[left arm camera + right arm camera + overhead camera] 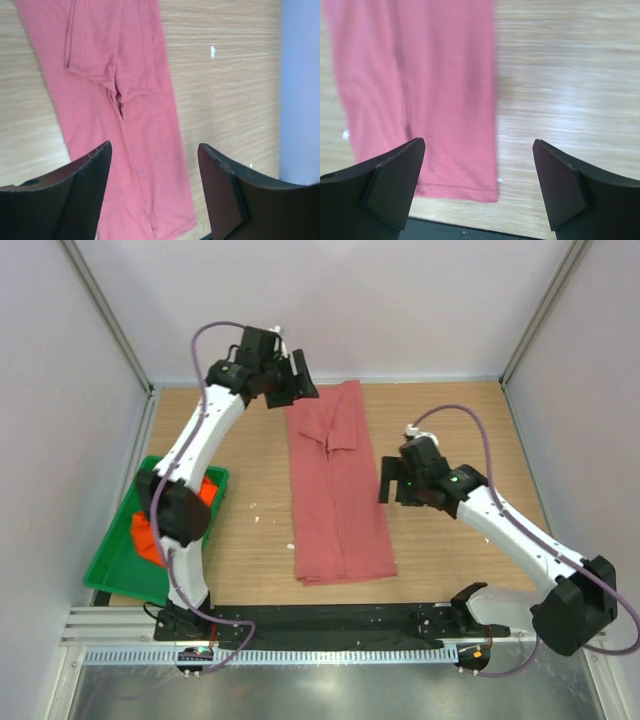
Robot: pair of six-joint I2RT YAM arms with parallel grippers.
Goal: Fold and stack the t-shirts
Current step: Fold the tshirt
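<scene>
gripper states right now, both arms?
Left gripper: open, holding nothing, above the pink t-shirt.
Right gripper: open, holding nothing.

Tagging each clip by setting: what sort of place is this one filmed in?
Probably a lab robot cell, not a home: plain white panels in metal framing enclose a wooden tabletop, with the left arm and right arm mounted at its near edge.

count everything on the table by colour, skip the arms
Pink t-shirt, laid out as a long strip: 1
Orange t-shirt, bunched in the tray: 1
Green tray: 1
Total: 3
</scene>
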